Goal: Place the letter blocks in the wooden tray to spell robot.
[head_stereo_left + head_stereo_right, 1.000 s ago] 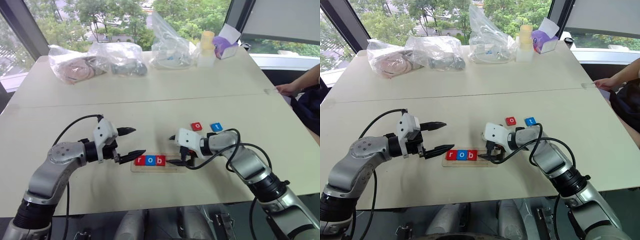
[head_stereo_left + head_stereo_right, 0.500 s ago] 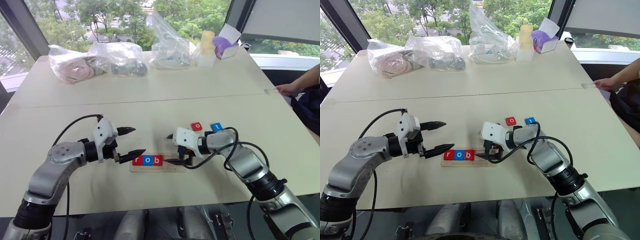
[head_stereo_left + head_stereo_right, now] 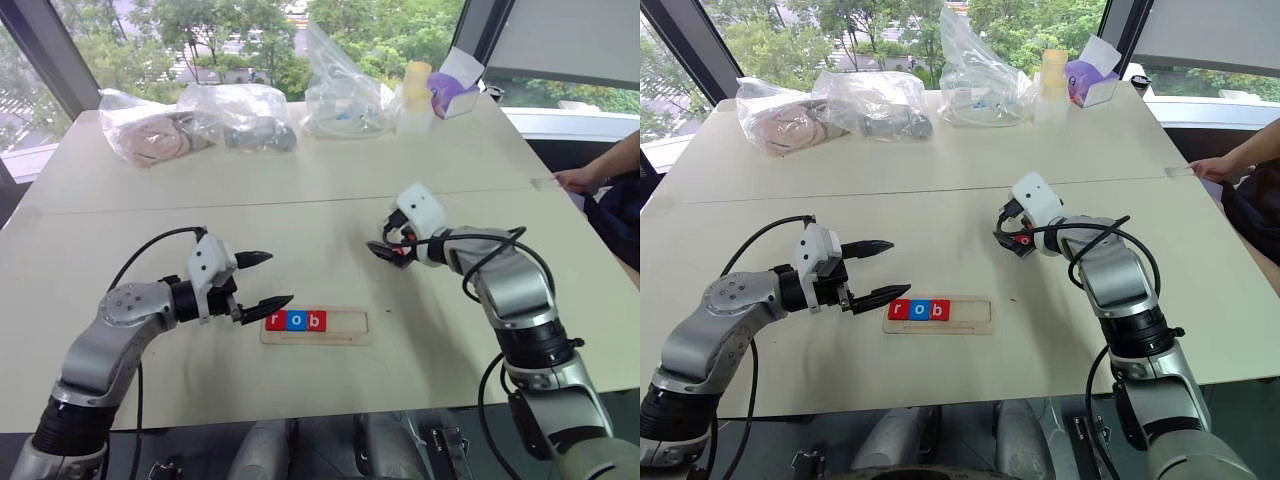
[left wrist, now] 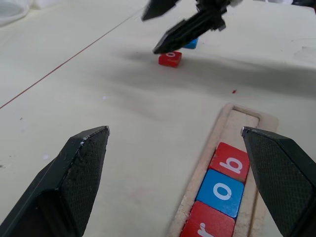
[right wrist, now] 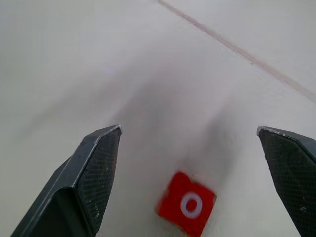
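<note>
Wooden tray (image 3: 316, 326) lay on the worktop (image 3: 300, 215), near its front edge. Three letter blocks sat side by side at the tray's left end: red r (image 3: 275, 321), blue o (image 3: 295, 321), red b (image 3: 315, 321); the right part of the tray was bare. Left claw (image 3: 262, 282) hovered just left of the tray, released, grasping nothing. Right claw (image 3: 1008, 232) was above the loose red o block (image 5: 186, 209), fingers spread wide, not touching it. Blue block (image 4: 191, 43) lay just beside the red o.
</note>
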